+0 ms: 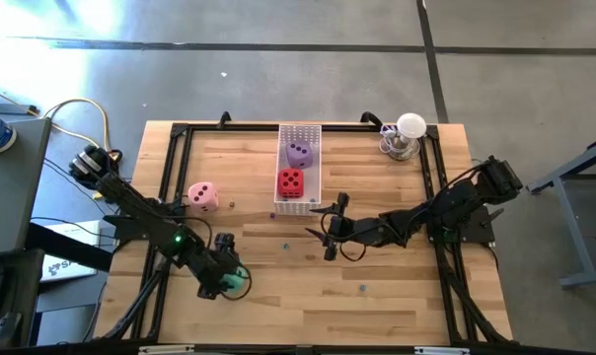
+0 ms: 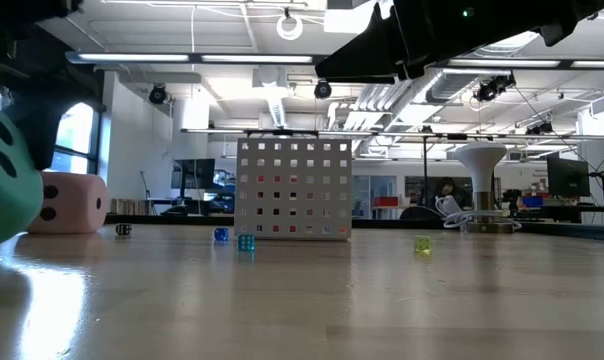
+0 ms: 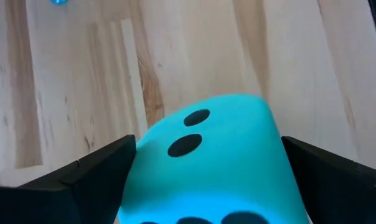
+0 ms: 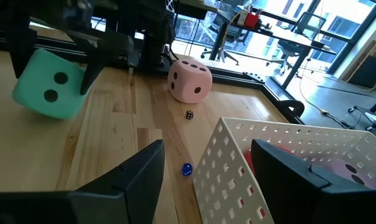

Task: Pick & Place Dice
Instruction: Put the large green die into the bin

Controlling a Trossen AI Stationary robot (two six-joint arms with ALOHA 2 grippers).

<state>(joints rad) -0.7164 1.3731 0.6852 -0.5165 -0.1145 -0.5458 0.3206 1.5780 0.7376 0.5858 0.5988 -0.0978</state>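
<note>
The green die (image 3: 219, 155) sits between the fingers of my left gripper (image 1: 227, 281), near the table's front left; it also shows in the right wrist view (image 4: 50, 84) and at the left edge of the low view (image 2: 0, 180). On the table at the left rests the pink die (image 1: 202, 196). The purple die (image 1: 299, 153) and the red die (image 1: 291, 182) lie in the white perforated tray (image 1: 314, 187). My right gripper (image 1: 330, 229) stands open by the tray's near right corner, holding nothing. My left gripper pinches the green die by two opposite sides (image 3: 145, 177), one finger (image 3: 94, 177) on each. The fingers come from above, slanting steeply down. The die sits tilted in the hold (image 4: 50, 84); I cannot tell whether its lower edge touches the table.
Tiny dice lie scattered on the wood: a blue one (image 4: 186, 169), a black one (image 4: 188, 114), a yellow one (image 2: 422, 244). A white lamp-like stand (image 1: 409, 133) is at the far right corner. A black frame (image 1: 170, 168) borders the table.
</note>
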